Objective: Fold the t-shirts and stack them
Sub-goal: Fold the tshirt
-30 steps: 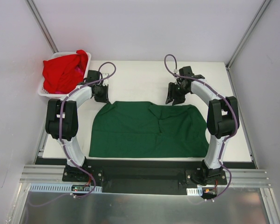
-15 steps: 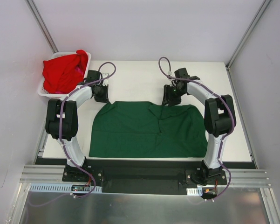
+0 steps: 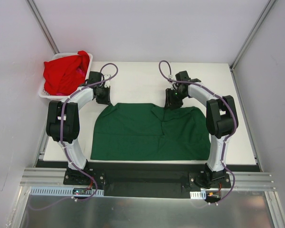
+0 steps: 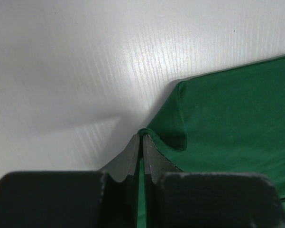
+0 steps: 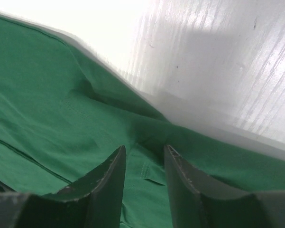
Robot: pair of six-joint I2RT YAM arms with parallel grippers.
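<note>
The dark green t-shirt (image 3: 151, 133) lies spread flat on the white bench (image 3: 133, 80), its near hem running along the near edge, about midway between the two arm bases. At its far left corner the left gripper (image 4: 142, 142) is closed, with a small ridge of the green hem pinched between its tips. Along the shirt's far edge, right of centre, the right gripper (image 5: 144, 153) sits low over the cloth with its jaws a narrow way apart and nothing between them. Whether the tips touch the fabric cannot be told. Beyond, at the far left corner of the bench, the red t-shirts (image 3: 64, 73) are heaped in the white slotted basket (image 3: 44, 93).

This looks like the first fold being set up. The right gripper needs to close on the far hem, so both can carry that edge towards the near edge.
</note>
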